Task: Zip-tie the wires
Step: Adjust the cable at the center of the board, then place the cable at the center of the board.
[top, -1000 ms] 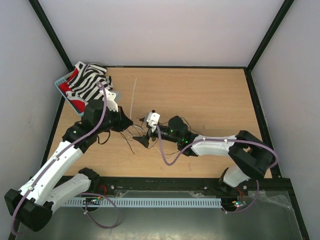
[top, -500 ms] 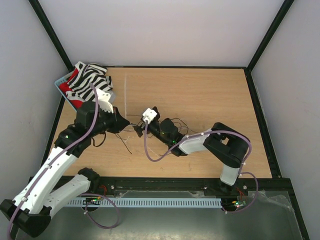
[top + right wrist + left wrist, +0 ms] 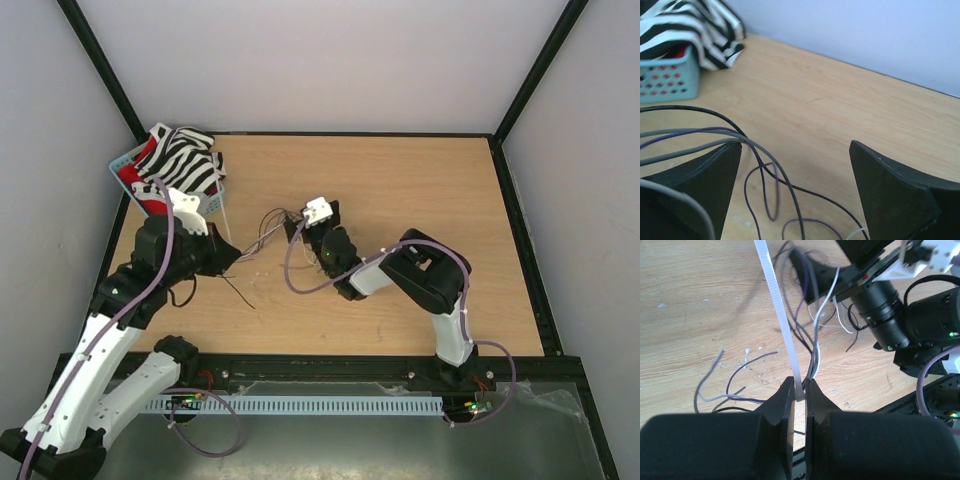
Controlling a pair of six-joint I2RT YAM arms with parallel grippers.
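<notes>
Right gripper moved outward, wires strung crosswise — left gripper pinching zip tie

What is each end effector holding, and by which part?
Left end effector grips the zip tie by one end. Right end effector is open; the wires drape over one finger.

White arms, black joints, purple cables, black fingers.

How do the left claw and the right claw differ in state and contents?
The left claw is shut, the right claw wide open. The left claw pinches the white zip tie; the right claw grips nothing, though wires drape over one finger. Both have black fingers.
</notes>
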